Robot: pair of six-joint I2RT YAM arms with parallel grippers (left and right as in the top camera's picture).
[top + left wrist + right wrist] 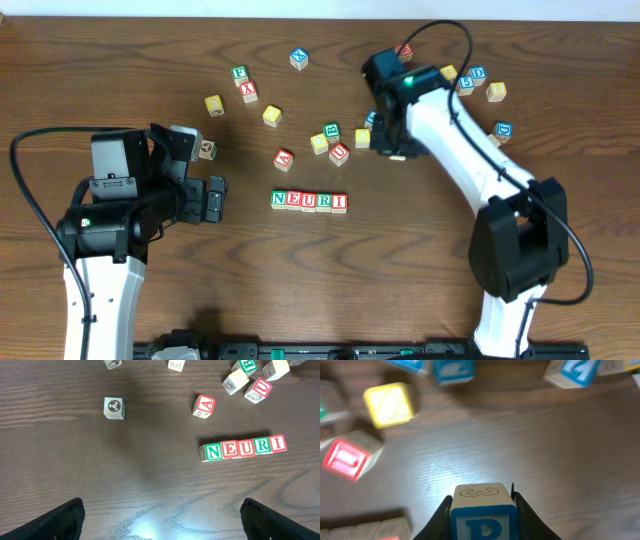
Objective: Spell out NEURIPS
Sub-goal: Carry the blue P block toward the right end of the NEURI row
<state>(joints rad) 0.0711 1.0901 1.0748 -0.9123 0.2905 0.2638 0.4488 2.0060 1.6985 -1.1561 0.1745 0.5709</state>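
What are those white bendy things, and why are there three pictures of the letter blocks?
The white things are two robot arms at a wooden table. One picture looks down from above; the other two come from little cameras on each arm's wrist. Small wooden letter cubes lie scattered on the table, and five stand in a row spelling NEURI. The right gripper is shut on a blue-bordered cube with a P, seen up close in its wrist picture. The left gripper is wide open and holds nothing; its dark fingers show at the bottom corners of its picture.
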